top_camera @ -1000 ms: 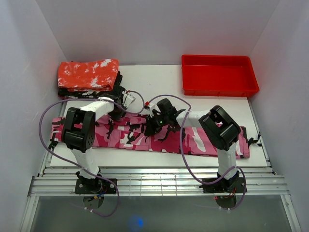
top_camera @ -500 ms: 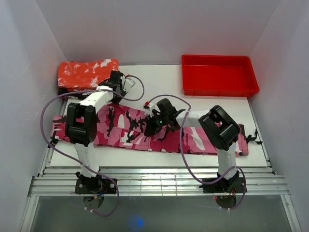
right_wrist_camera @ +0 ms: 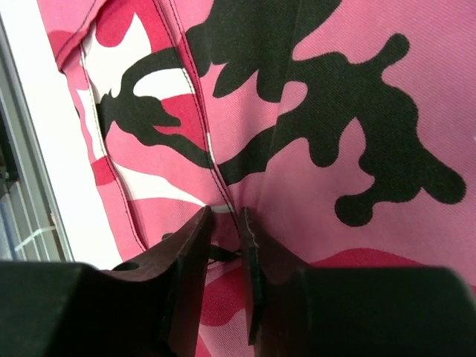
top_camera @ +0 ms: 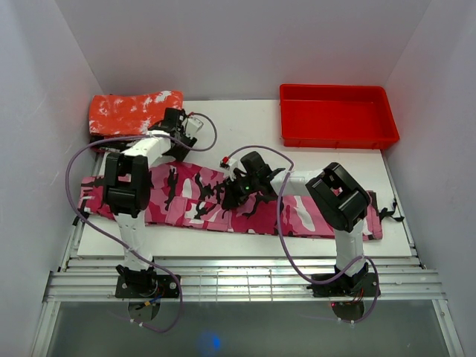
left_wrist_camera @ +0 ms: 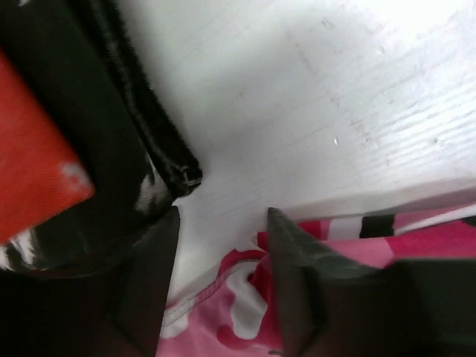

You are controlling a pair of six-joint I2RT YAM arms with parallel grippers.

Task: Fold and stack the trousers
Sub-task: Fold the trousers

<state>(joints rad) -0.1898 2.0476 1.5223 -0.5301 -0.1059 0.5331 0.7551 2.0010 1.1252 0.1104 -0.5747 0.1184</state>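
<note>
Since a second ago the left gripper (left_wrist_camera: 223,214) has moved off the trousers (top_camera: 305,214), which lie across the table (top_camera: 245,126), toward the folded red cloth (top_camera: 134,111), its jaws apart and empty, while the right gripper (right_wrist_camera: 223,216) pinches their middle narrowly, so I think the left should take only the pink edge.

Across near worktop (top_camera: 245,126), trousers (top_camera: 312,212) laid left to right, folded cloth stack (top_camera: 134,111) behind at far left, tray (top_camera: 335,140) far right, left claw (left_wrist_camera: 223,219) between stack and trousers

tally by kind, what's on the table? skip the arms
pink camo trousers: 1
folded cloth pile, red on top: 1
red tray: 1
Total: 3
</note>
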